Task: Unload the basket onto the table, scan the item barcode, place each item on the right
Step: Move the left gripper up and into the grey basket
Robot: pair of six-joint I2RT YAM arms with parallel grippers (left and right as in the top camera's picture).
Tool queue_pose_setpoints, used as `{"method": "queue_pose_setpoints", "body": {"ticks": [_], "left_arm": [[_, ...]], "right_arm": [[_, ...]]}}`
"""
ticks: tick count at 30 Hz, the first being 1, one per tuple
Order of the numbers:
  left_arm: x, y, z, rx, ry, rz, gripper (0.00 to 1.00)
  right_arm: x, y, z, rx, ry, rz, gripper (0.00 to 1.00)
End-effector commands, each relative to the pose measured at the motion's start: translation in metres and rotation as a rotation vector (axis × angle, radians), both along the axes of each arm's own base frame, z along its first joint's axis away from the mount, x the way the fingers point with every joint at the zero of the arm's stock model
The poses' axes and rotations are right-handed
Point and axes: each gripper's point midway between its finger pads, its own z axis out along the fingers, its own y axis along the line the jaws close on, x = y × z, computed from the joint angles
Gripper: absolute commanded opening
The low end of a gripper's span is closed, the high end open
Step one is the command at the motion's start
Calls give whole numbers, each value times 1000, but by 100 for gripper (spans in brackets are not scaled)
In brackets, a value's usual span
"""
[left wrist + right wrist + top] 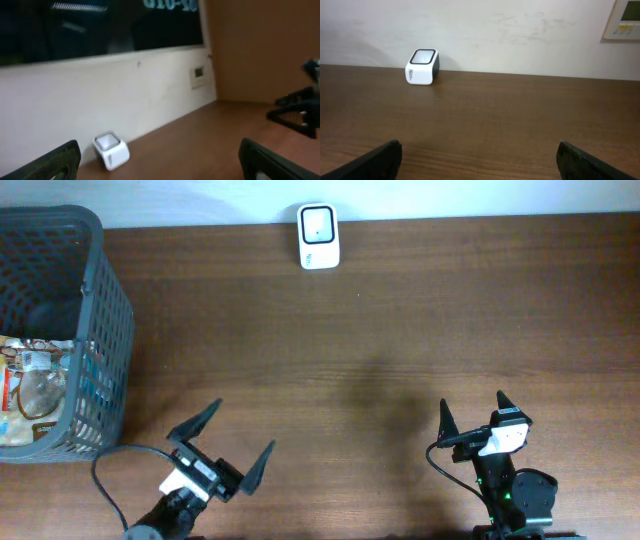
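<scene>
The white barcode scanner stands at the table's far edge against the wall, its window facing up; it also shows as the scanner in the left wrist view and the scanner in the right wrist view. Packaged items lie in the grey mesh basket at the left. My left gripper hovers open and empty near the front edge, right of the basket. Open and empty too, my right gripper sits at the front right.
The basket's tall wall stands just left of my left arm. A black cable loops by the left arm. The right arm shows blurred at the right of the left wrist view. Brown wooden tabletop stretches between the grippers and the scanner.
</scene>
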Motion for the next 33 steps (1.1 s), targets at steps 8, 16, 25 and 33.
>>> {"method": "queue_pose_setpoints", "body": {"ticks": [8,16,25,33], "left_arm": [[2,29,84,75,-15,239,99],[37,25,98,140,375,191,99],[95,56,135,161,564,375,99],[159,62,154,241,840,381,99]], "right_arm": [[0,-1,-3,0,1,-5,99],[0,-1,-3,0,1,-5,98],[0,-1,-3,0,1,-5,99],[0,-1,-3,0,1,-5,98]]}}
